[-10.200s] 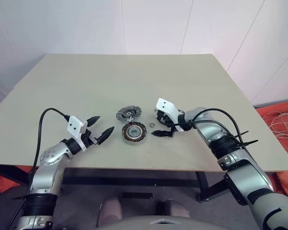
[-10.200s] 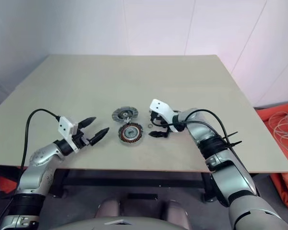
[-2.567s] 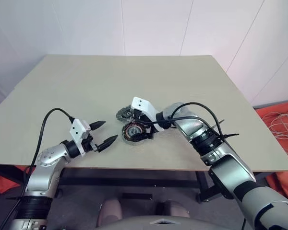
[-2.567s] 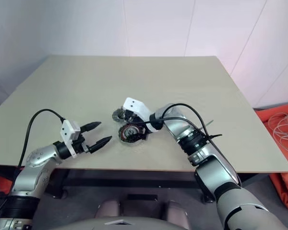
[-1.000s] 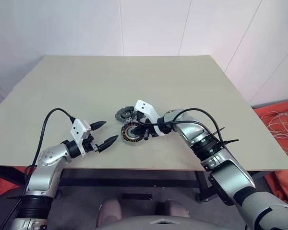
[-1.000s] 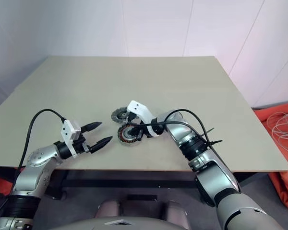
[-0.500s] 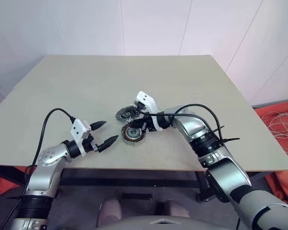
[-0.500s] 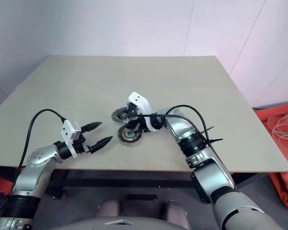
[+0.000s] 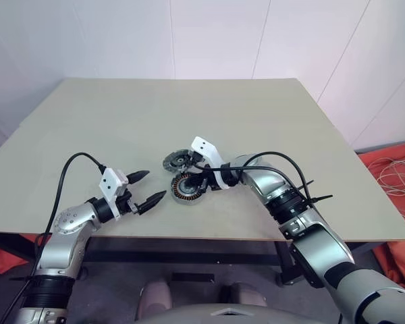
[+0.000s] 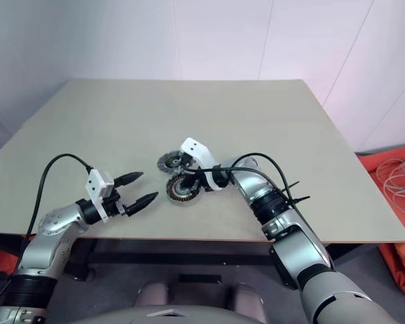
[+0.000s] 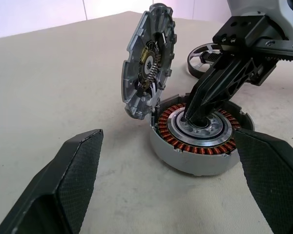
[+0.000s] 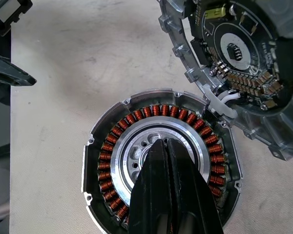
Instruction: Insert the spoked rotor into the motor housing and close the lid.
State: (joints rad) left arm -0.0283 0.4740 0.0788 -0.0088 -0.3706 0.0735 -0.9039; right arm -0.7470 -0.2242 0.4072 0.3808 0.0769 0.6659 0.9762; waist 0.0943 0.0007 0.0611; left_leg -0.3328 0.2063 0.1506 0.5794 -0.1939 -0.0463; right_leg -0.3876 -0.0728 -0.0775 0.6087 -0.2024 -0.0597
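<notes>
- On the table (image 9: 121, 121), the motor housing (image 12: 107, 161) is set near the front edge, between the two arms, with its copper windings laid open.
- Against the housing's far rim, the lid (image 11: 147, 63) is propped steeply on edge, its inner face turned towards the windings, so closing is not yet done.
- The left gripper (image 9: 152, 184) is held wide open and empty, level, near the housing but apart from it.
- The right gripper (image 12: 165, 144) is pressed shut, empty, tips set on the housing's silver centre.
- Next, the tips are to be lifted clear and the spoked rotor put into the housing, before the lid is tipped down squarely.
- A dark ring (image 11: 195, 48) is half hidden beyond the right gripper.
- It is the spoked rotor, not yet seated.
</notes>
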